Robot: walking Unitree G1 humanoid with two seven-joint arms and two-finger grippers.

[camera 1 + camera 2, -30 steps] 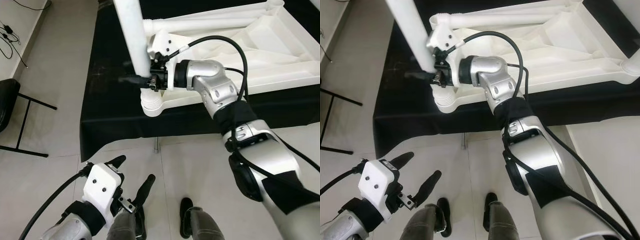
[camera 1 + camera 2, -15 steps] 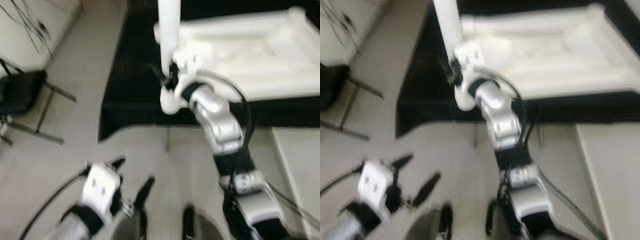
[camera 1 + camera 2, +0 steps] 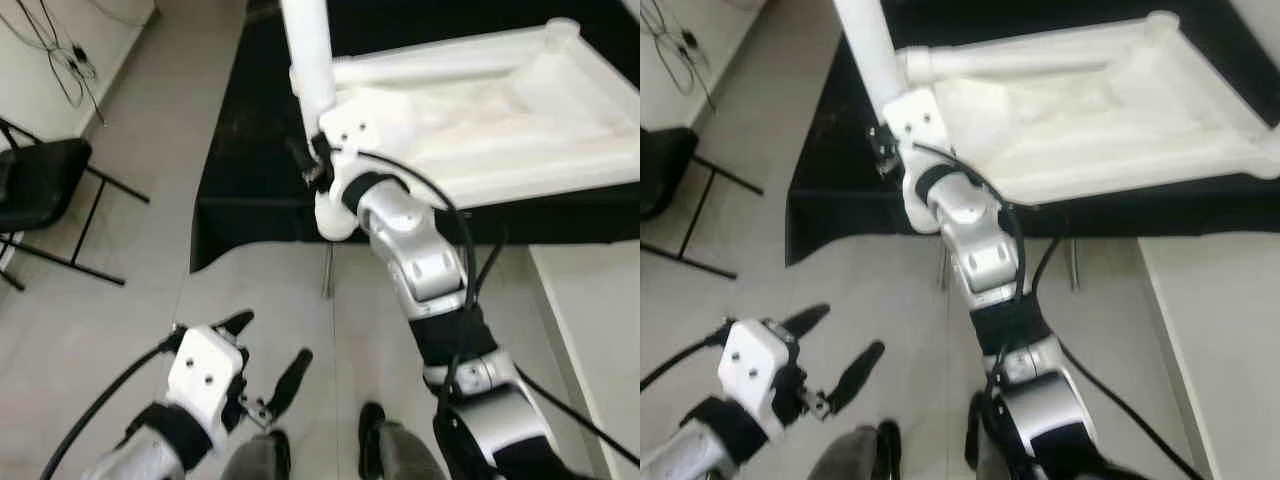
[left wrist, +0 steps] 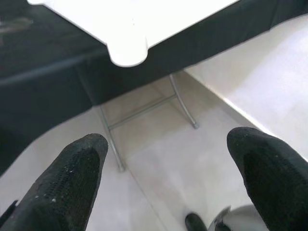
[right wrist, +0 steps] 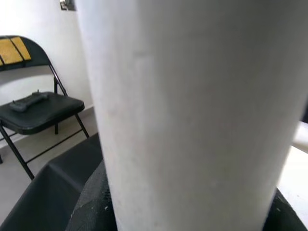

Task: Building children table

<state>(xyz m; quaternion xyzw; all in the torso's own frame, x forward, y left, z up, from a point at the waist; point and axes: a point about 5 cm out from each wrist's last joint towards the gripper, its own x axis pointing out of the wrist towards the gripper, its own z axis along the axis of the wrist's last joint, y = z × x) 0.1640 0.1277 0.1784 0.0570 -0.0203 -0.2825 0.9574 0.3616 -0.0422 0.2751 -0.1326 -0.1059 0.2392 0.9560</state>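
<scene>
Here the right gripper (image 3: 312, 165) is clamped on the white table leg (image 3: 308, 60), its black fingers (image 5: 91, 204) pressed against both sides of the tube; the leg stands upright at the near left corner of the upturned white table top (image 3: 470, 120), which lies on a black-draped surface (image 3: 250, 170); low down, the left gripper (image 3: 268, 350) hangs above the tiled floor (image 3: 130, 290), fingers spread and holding nothing; a black folding chair (image 3: 40, 190) stands well apart on the left.

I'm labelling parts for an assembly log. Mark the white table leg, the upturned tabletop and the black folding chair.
white table leg (image 3: 308, 55), left eye view, middle of the tube.
upturned tabletop (image 3: 480, 100), left eye view, ribbed underside.
black folding chair (image 3: 40, 180), left eye view, seat.
</scene>
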